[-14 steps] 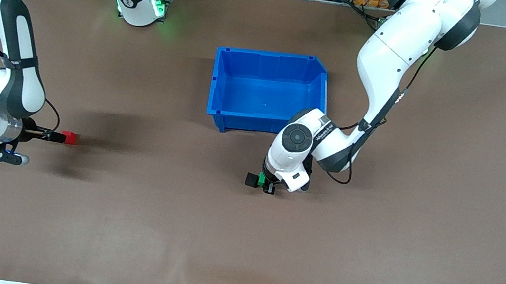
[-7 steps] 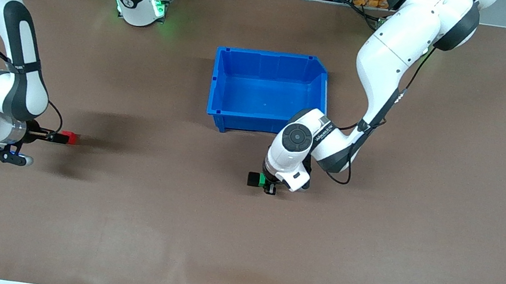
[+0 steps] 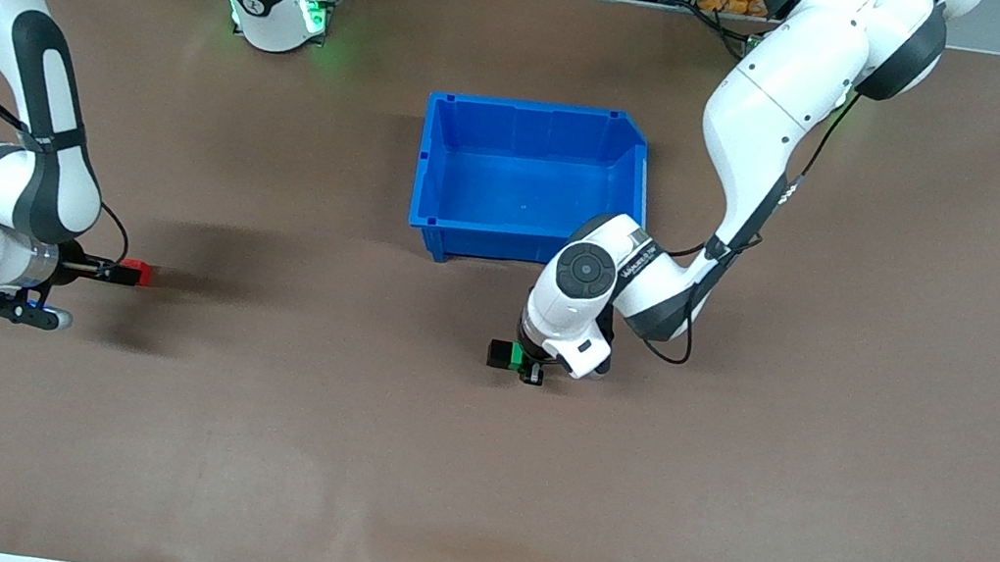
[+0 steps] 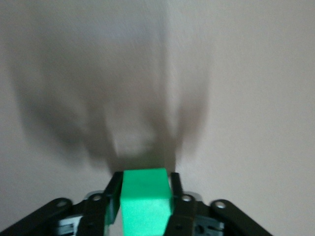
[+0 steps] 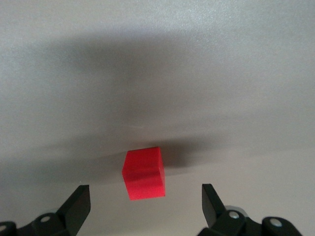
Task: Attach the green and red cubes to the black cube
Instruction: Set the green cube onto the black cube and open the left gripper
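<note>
Brown matting covers the whole table, and racks with cables are seen along its edge at the robots' bases.

At the middle of the table the left gripper is lowered to the surface, just nearer to the front camera than the blue bin. The green cube is seen between its two black fingers, which stand against both sides of the cube in the left wrist view. The black cube is placed on the table directly beside the green cube, toward the right arm's end, and the two are touching in the front view.

Toward the right arm's end of the table, the right gripper is held low and points nearly straight down, and its fingers are spread wide. The red cube lies on the mat between the fingertips and slightly ahead of them, and it is touched by neither finger. It is well apart from the other two cubes.
</note>
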